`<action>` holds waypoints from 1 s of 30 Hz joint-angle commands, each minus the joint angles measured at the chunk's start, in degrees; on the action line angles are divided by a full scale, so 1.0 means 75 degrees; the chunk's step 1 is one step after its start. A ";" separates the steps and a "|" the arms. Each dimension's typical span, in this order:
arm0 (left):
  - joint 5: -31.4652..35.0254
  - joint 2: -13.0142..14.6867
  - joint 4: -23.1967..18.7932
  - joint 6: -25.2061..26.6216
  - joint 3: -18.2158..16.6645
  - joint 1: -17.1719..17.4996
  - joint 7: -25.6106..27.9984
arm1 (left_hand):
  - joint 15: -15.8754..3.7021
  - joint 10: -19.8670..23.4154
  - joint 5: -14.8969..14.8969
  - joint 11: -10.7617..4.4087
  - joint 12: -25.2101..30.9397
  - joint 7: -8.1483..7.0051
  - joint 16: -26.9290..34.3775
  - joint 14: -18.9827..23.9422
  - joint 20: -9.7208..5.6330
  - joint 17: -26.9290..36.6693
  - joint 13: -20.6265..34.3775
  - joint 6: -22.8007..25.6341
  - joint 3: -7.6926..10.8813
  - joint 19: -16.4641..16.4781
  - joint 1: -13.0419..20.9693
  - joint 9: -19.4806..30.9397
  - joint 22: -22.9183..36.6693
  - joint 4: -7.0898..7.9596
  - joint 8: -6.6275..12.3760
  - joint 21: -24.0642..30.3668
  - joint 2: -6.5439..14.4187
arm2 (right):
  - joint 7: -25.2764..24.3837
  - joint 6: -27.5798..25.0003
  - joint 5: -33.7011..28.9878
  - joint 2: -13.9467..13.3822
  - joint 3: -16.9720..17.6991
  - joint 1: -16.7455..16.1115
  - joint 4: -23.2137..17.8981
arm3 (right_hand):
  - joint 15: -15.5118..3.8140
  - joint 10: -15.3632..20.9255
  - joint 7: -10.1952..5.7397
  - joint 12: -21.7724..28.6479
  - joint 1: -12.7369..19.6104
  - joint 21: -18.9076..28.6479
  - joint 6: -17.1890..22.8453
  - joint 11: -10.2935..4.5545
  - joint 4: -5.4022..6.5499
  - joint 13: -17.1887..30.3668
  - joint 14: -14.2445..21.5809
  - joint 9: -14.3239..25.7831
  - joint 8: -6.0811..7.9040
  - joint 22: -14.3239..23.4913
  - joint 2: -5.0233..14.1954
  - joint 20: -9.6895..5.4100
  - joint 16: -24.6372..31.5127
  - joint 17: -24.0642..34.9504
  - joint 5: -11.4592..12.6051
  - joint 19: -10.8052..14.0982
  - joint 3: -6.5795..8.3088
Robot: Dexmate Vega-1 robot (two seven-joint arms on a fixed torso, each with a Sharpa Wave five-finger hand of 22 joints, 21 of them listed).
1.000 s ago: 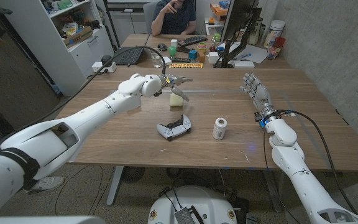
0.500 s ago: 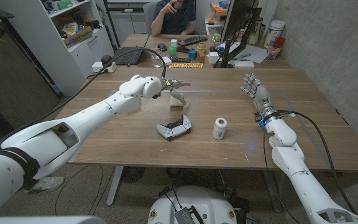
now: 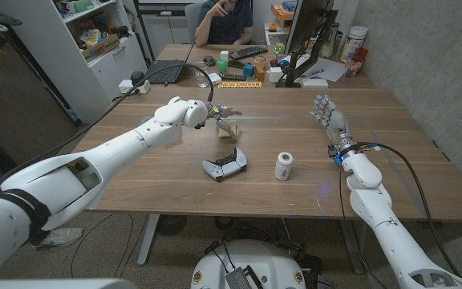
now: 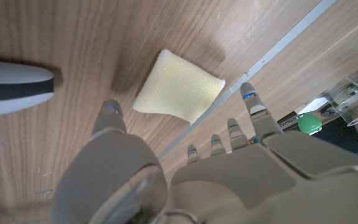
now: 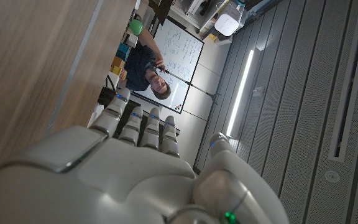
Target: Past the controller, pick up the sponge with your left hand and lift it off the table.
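The pale yellow sponge [image 3: 230, 129] lies on the wooden table [image 3: 135, 172], just beyond the white and black controller [image 3: 224, 165]. My left hand [image 3: 219, 114] hovers over the sponge's far left side with its fingers apart. In the left wrist view the sponge [image 4: 179, 93] sits on the wood between the thumb and the other fingertips [image 4: 249, 98] of that hand [image 4: 216, 180], and nothing touches it. One end of the controller [image 4: 11, 87] shows beside it. My right hand [image 3: 328, 114] stands upright at the right of the table, fingers extended, holding nothing.
A small white bottle [image 3: 284, 165] stands to the right of the controller. Behind the table's far edge is a second desk [image 3: 184, 56] with a keyboard, monitor and small items, and a person [image 3: 224, 20] sits there. Shelves [image 3: 95, 36] stand at the back left.
My left hand has drawn back slightly and come down closer over the sponge. The sponge, controller, bottle and right hand have stayed put.
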 commanded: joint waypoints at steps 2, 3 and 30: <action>0.0137 -0.0097 0.0451 0.0037 0.0123 -0.0088 0.0034 | 0.0004 -0.0028 0.0070 -0.0003 0.0080 -0.0010 0.0029 0.0082 -0.0010 0.0008 0.0033 -0.0168 -0.0065 0.0093 0.0109 0.0032 0.0018 -0.0008 0.0070 -0.0006 0.0012 | -0.0076 -0.0015 -0.0040 -0.0011 -0.0016 -0.0052 -0.0070 | -0.0023 0.0020 -0.0025 0.0046 -0.0057 0.0028 0.0004 -0.0015 0.0008 0.0040 0.0078 0.0017 0.0045 0.0035 0.0006 0.0025 0.0016 0.0011 0.0064 0.0046 -0.0003; 0.0100 -0.0115 0.0496 0.0013 0.0124 -0.0094 0.0040 | 0.0003 -0.0021 0.0074 -0.0006 0.0083 -0.0010 0.0030 0.0086 -0.0010 0.0009 0.0033 -0.0164 -0.0068 0.0098 0.0114 0.0032 0.0018 -0.0007 0.0073 -0.0006 0.0014 | -0.0073 0.0027 -0.0036 -0.0007 -0.0013 -0.0049 -0.0054 | -0.0022 0.0017 -0.0025 0.0044 -0.0058 0.0027 0.0003 -0.0014 0.0008 0.0040 0.0080 0.0017 0.0045 0.0035 0.0006 0.0024 0.0017 0.0011 0.0064 0.0045 -0.0003; 0.0461 -0.0430 0.1118 -0.0076 0.0456 -0.0132 0.1707 | -0.2022 0.4606 -0.0926 -0.1118 0.1094 0.0047 0.0763 0.4629 -0.1574 0.0040 0.0068 0.4603 0.0744 0.3701 0.3004 0.0043 0.0127 -0.0198 0.1006 0.1173 0.1984 | -0.0133 0.0230 -0.0029 -0.0077 -0.0010 0.0037 0.0144 | -0.0029 0.0025 -0.0036 0.0046 -0.0078 0.0030 0.0001 -0.0029 0.0022 0.0039 0.0111 0.0016 0.0043 0.0034 -0.0018 0.0029 0.0018 0.0008 0.0077 0.0069 -0.0026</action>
